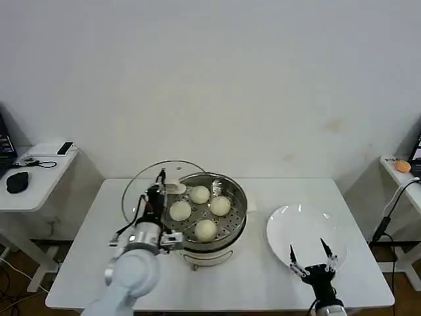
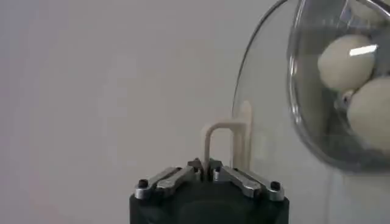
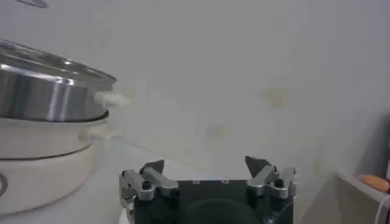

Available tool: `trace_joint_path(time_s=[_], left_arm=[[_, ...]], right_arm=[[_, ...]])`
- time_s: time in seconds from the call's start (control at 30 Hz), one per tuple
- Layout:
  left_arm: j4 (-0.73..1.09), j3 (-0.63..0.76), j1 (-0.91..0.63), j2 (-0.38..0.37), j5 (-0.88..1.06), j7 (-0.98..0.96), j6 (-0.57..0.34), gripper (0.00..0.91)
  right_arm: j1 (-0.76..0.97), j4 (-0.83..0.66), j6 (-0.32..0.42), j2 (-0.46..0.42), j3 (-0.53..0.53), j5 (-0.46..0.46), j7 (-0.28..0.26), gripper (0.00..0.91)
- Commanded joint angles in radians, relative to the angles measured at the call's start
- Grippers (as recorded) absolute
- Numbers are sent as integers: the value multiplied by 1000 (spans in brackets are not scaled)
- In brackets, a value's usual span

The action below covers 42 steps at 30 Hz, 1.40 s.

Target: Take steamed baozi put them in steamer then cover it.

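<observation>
Four steamed baozi (image 1: 199,195) are sitting inside the steamer (image 1: 235,212) at the centre of the bench (image 1: 256,276). The left gripper (image 1: 162,186) is holding the cover (image 1: 141,187) by its cream handle (image 2: 222,143), jaws closed on it, tilted just left of the steamer. The right gripper (image 1: 309,253) is hovering at lower right over the white plate (image 1: 289,224), jaws spread wide and gripping nothing.

Right gripper (image 3: 210,167) with jaws spread apart, steamer (image 3: 46,91) on its whitish base nearby, white tabletop (image 3: 116,182)
</observation>
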Motion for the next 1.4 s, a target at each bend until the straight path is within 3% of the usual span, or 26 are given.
trace_joint_path(time_s=[0.03,0.37,1.4], left_arm=[[70,162,-91,-147,182,90,65,0],[145,198,-109,-200,203,104,73,0],[208,177,-104,-194,199,93,55,0]], right_arm=[[4,-16,4,7,-9,-15,3,907],[10,-32,5,10,-27,-38,4,907],[19,-58,9,12,-55,-55,4,907]])
